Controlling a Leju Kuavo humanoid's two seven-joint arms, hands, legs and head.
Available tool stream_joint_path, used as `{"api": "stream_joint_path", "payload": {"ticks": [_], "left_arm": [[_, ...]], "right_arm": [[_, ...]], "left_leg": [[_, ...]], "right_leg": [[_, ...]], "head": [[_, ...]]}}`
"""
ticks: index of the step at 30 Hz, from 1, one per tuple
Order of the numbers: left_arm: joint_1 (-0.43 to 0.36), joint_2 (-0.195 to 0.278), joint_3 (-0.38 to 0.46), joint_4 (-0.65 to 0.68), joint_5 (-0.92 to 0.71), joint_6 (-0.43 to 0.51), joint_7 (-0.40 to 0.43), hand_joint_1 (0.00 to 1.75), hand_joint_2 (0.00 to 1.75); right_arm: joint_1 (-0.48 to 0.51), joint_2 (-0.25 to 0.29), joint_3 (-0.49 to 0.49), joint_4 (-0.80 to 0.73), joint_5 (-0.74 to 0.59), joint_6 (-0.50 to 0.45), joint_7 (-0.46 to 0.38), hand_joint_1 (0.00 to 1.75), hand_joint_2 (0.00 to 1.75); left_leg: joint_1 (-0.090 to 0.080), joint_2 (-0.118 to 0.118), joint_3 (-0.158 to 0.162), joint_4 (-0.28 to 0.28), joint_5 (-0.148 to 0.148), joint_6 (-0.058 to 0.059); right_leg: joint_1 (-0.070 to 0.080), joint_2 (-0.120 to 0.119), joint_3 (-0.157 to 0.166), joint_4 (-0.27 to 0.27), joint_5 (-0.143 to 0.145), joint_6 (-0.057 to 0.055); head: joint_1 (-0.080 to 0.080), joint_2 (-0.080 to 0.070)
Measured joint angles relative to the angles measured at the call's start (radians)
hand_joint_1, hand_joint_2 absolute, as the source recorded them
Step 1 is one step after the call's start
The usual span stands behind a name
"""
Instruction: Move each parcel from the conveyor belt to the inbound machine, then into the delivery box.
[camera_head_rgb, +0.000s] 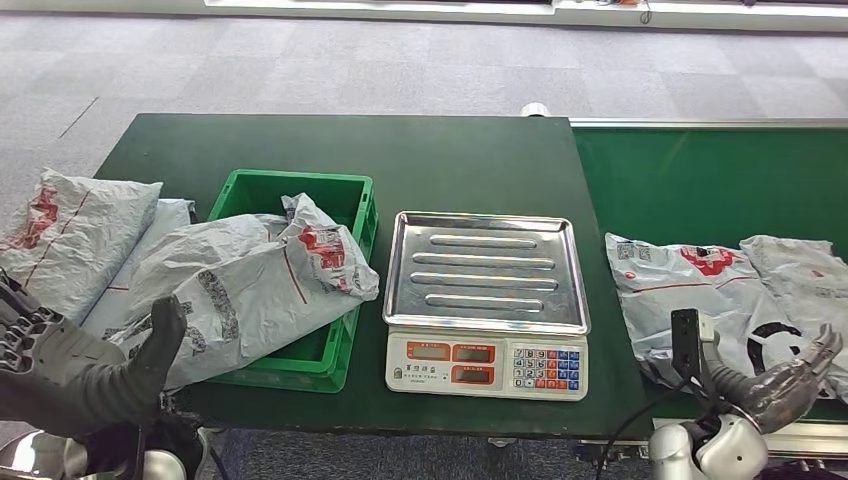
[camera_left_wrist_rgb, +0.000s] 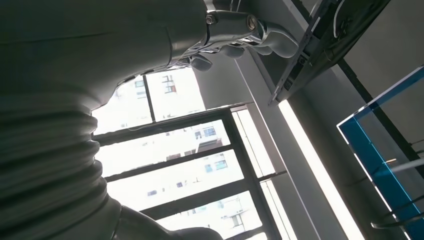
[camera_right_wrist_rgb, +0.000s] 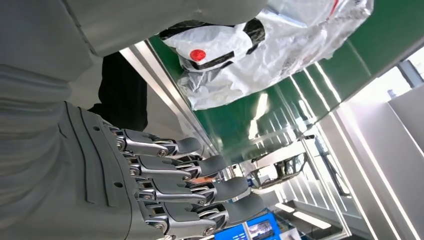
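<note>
Right of the scale (camera_head_rgb: 487, 305), two grey parcels lay on the green conveyor belt (camera_head_rgb: 700, 180), the nearer parcel (camera_head_rgb: 680, 290) just beside the scale and the second parcel (camera_head_rgb: 805, 280) overlapping its far edge. The right robot hand (camera_head_rgb: 790, 385) hovered at the belt's near edge, empty, its fingers (camera_right_wrist_rgb: 200, 170) loosely extended and apart. The scale's steel tray (camera_head_rgb: 485, 270) sat bare. Left of the scale, a green crate (camera_head_rgb: 340, 200) on the counter (camera_head_rgb: 440, 160) held a parcel (camera_head_rgb: 250, 285), with more bags (camera_head_rgb: 75, 235) beyond it. The left robot hand (camera_head_rgb: 90, 370) was raised there, open and empty. To do the pickup well, I judged the right robot hand should close on the nearer parcel alone, bunching the slack film firmly, then lift clear so the overlapping one did not drag along.
</note>
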Motion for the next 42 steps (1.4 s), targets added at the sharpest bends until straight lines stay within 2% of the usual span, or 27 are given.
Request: {"api": "stream_joint_path", "payload": {"ticks": [9,20,28,35,38,42], "left_arm": [[0.003,-0.025,0.01,-0.013,-0.018,-0.05,0.01,0.0,1.75],[0.003,-0.034,0.014,-0.018,-0.019,-0.058,0.012,0.0,1.75],[0.002,-0.035,0.015,-0.012,-0.043,-0.08,0.009,0.0,1.75],[-0.008,-0.035,0.017,0.006,-0.052,-0.076,0.002,0.0,1.75],[-0.013,-0.034,0.018,0.013,-0.049,-0.074,0.002,0.0,1.75],[-0.024,-0.031,0.018,0.03,-0.047,-0.073,0.002,0.0,1.75]], "right_arm": [[-0.055,-0.042,-0.024,0.075,0.079,0.026,0.003,0.0,1.75],[-0.079,-0.058,-0.024,0.104,0.083,0.031,-0.002,0.0,1.75],[-0.123,-0.072,-0.019,0.129,0.063,0.093,-0.065,0.0,1.75],[-0.209,-0.106,-0.016,0.252,-0.025,0.127,-0.126,0.0,1.75],[-0.227,-0.115,-0.016,0.304,-0.085,0.193,-0.152,0.0,1.75],[-0.227,-0.122,-0.011,0.378,-0.114,0.379,-0.148,0.0,1.75]], "left_leg": [[0.0,0.0,0.0,0.0,0.0,0.0],[0.0,0.0,0.0,0.0,0.0,0.0],[0.0,0.0,0.0,0.0,0.0,0.0],[0.0,0.0,0.0,0.0,0.001,0.001],[0.0,0.0,0.0,0.0,0.001,0.001],[0.0,-0.001,0.0,0.0,0.001,0.001]], "right_leg": [[0.0,0.0,0.0,0.0,0.0,0.0],[0.0,0.0,0.0,0.0,0.0,0.0],[0.0,0.0,0.0,0.0,0.0,0.0],[0.0,0.0,0.0,0.0,0.001,0.001],[0.0,0.0,0.0,0.0,0.001,0.001],[0.0,0.0,0.0,0.0,0.001,0.001]], "head": [[0.0,0.0],[0.0,0.0],[0.0,0.0],[0.0,0.0],[0.0,0.0],[0.0,0.0]]}}
